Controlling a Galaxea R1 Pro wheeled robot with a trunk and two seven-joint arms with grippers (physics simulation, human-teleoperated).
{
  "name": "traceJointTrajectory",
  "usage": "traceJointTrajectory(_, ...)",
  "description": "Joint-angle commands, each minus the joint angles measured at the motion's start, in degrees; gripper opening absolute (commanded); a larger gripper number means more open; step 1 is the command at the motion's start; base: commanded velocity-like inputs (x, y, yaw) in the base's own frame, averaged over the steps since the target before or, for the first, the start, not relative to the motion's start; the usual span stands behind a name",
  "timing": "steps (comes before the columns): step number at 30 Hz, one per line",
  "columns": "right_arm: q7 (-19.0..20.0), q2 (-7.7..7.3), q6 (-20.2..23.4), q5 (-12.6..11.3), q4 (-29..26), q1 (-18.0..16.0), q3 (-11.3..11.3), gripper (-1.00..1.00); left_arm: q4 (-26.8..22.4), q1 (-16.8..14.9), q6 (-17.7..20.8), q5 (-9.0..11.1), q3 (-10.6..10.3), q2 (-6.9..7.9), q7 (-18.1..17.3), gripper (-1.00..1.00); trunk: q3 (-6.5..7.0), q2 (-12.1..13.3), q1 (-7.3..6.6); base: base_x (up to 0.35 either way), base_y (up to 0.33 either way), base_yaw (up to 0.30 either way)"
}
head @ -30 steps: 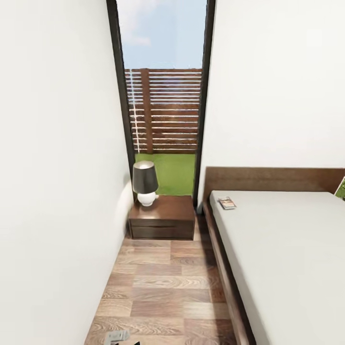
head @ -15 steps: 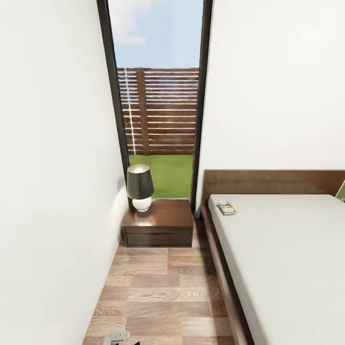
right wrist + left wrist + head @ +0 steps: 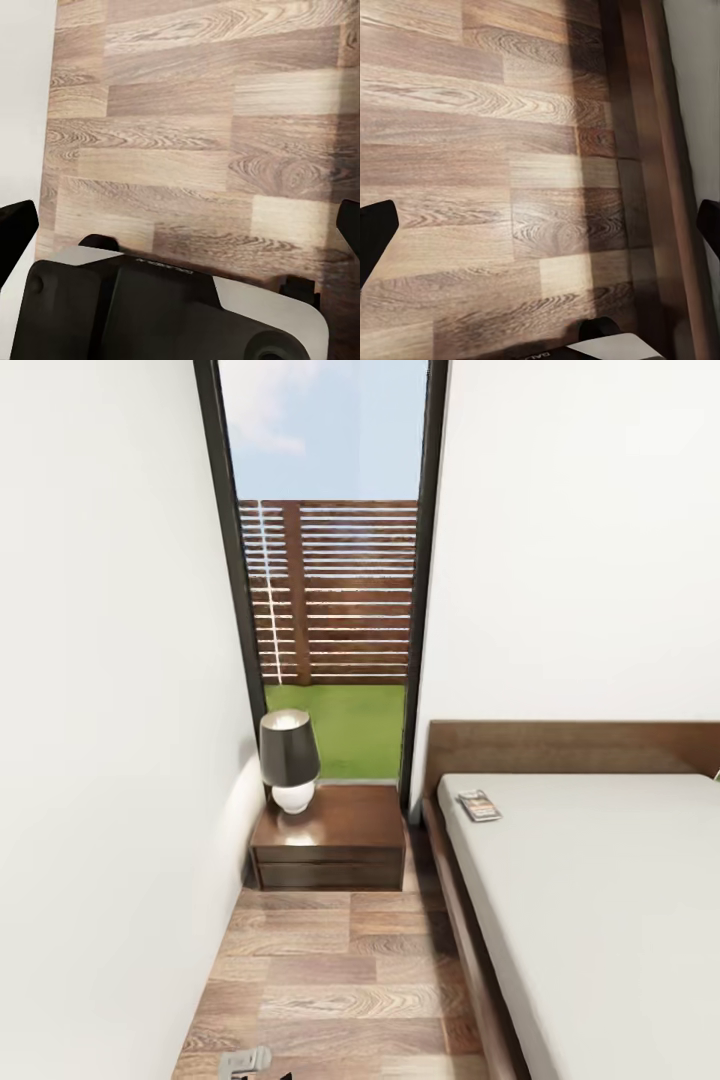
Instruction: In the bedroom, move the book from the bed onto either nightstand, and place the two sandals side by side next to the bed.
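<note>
The left gripper [image 3: 540, 225] has its dark fingers [image 3: 375, 229] spread wide at the two edges of the left wrist view, with nothing between them but the brown wood-plank floor [image 3: 472, 150], its boards grained in swirls and laid in staggered lengths; along one side runs the dark wooden rail of the bed [image 3: 649, 150] with a strip of pale mattress beyond it. The right gripper [image 3: 180, 225] is likewise spread, its black fingers [image 3: 16, 229] at the view's edges above the same plank floor [image 3: 195, 112], with a white wall [image 3: 22, 90] along one side and part of the robot's dark and white body below. From the head, the book [image 3: 479, 805] lies flat on the pale grey mattress near the headboard corner of the bed [image 3: 560, 745], on the side nearest the nightstand [image 3: 330, 840], well apart from both grippers. The nightstand is a low boxy dark reddish-brown cabinet with a glossy top, carrying a lamp [image 3: 290, 760] with a dark cone shade and a round white base. Behind it stands a tall black-framed window [image 3: 330, 590] showing sky, a slatted fence and grass. Against the picture of a second ago the whole scene has shifted: the nightstand and lamp sit lower and further left, the book lower, so the camera has moved.
</note>
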Motion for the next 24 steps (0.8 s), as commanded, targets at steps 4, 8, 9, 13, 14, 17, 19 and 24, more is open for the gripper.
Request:
traceJointTrajectory(4,0.3,-0.01,-0.3,-0.4,0.3,-0.1,0.1,1.0,0.1,0.0,-0.2,-0.2,0.3,0.02,-0.2,1.0,-0.1,-0.1,0.05,0.25,0.0,0.0)
traceJointTrajectory(8,0.3,-0.01,-0.3,-0.4,0.3,-0.1,0.1,1.0,0.1,0.0,-0.2,-0.2,0.3,0.02,-0.2,1.0,-0.1,-0.1,0.05,0.25,0.0,0.0)
traceJointTrajectory(9,0.3,-0.01,-0.3,-0.4,0.3,-0.1,0.1,1.0,0.1,0.0,-0.2,-0.2,0.3,0.02,-0.2,1.0,-0.1,-0.1,0.05,0.25,0.0,0.0)
traceJointTrajectory(13,0.3,-0.01,-0.3,-0.4,0.3,-0.1,0.1,1.0,0.1,0.0,-0.2,-0.2,0.3,0.02,-0.2,1.0,-0.1,-0.1,0.05,0.25,0.0,0.0)
traceJointTrajectory(14,0.3,-0.01,-0.3,-0.4,0.3,-0.1,0.1,1.0,0.1,0.0,-0.2,-0.2,0.3,0.02,-0.2,1.0,-0.1,-0.1,0.05,0.251,0.0,0.0)
traceJointTrajectory(17,0.3,-0.01,-0.3,-0.4,0.3,-0.1,0.1,1.0,0.1,0.0,-0.2,-0.2,0.3,0.02,-0.2,1.0,-0.1,-0.1,0.05,0.251,0.0,0.0)
traceJointTrajectory(19,0.3,-0.01,-0.3,-0.4,0.3,-0.1,0.1,1.0,0.1,0.0,-0.2,-0.2,0.3,0.02,-0.2,1.0,-0.1,-0.1,0.05,0.255,0.0,0.0)
traceJointTrajectory(24,0.3,-0.01,-0.3,-0.4,0.3,-0.1,0.1,1.0,0.1,0.0,-0.2,-0.2,0.3,0.02,-0.2,1.0,-0.1,-0.1,0.05,0.258,0.0,0.0)
